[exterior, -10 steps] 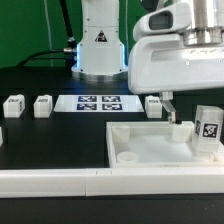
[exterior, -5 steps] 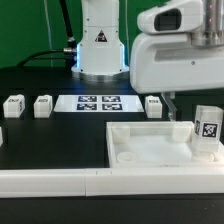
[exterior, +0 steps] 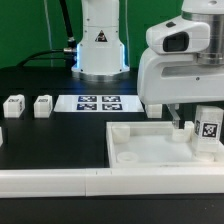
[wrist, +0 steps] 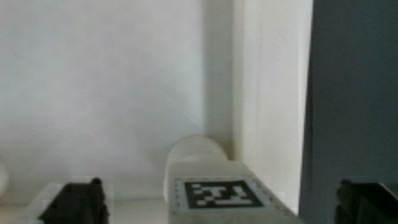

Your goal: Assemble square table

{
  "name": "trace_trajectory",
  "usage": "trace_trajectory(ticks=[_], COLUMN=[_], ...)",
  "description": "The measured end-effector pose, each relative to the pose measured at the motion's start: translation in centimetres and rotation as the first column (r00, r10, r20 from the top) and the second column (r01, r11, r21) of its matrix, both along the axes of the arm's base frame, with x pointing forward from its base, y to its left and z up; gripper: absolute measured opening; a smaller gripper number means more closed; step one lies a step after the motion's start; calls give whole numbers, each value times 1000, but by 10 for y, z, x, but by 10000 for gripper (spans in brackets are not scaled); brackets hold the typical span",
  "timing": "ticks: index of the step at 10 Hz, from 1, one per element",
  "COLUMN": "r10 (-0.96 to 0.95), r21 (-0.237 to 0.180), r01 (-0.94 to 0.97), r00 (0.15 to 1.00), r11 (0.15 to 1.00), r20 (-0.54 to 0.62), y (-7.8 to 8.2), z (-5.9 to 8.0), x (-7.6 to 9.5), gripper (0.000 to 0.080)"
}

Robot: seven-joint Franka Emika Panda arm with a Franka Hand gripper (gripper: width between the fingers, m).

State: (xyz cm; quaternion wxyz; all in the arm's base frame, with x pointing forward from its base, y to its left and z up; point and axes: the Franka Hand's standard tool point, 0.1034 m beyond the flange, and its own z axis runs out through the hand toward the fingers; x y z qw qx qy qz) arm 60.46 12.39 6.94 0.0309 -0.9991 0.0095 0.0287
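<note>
— Gripper [wrist: 217, 205] first: how does it stand against a second ago?
— Lower in the exterior view. Its white body now partly covers the rear leg block that stood just behind the slab's back rim, so that block only partly shows.
— And the jaws?
— Apart. In the wrist view the two black fingertips [wrist: 71, 203] stand wide of each other, with a tagged leg block [wrist: 217, 185] between them, touching neither. It stands on a white surface with dark table beside it.
— Which leg is that?
— Possibly the upright leg block [exterior: 207, 128] at four o'clock in the exterior view, though the wrist view is too close and blurred to be sure.
— Where is the slab [exterior: 150, 152]?
— At five o'clock, flat on the black table, unmoved. The upright leg block stands at the slab's three o'clock end, also unmoved.
— The rest?
— The outer leg block [exterior: 13, 106] and the inner leg block [exterior: 43, 104] lie side by side at nine o'clock, as before. The marker board [exterior: 100, 102] lies between them and the gripper. The border wall [exterior: 60, 180] runs along six o'clock.
</note>
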Motion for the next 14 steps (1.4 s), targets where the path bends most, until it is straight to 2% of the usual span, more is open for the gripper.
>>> trace_trajectory(ticks=[1, 2, 3, 4, 6, 8, 9, 11, 12, 13, 14], r10=[-11, -11, -62, -152, -257, -435, -564, -701, -812, -886, -923], r21=[-1, -1, -1, -8, -14, -22, -27, -39, -34, -4, 28], r01=[11, 11, 62, 152, 257, 435, 563, 700, 811, 888, 926], r00=[1000, 1000, 998, 988, 966, 900, 826, 713, 582, 459, 378], r11=[1000, 1000, 998, 988, 966, 900, 826, 713, 584, 460, 377], r20=[-1, -1, -4, -9, -15, -13, -20, -24, -43, -63, -75], y=[0, 0, 0, -1, 1, 0, 1, 4, 5, 4, 2], z=[0, 0, 0, 0, 0, -1, -1, -2, -2, -2, -2], x=[0, 0, 0, 0, 0, 3, 4, 6, 8, 12, 16], gripper=[619, 439, 439, 289, 290, 290, 290, 290, 290, 290, 290])
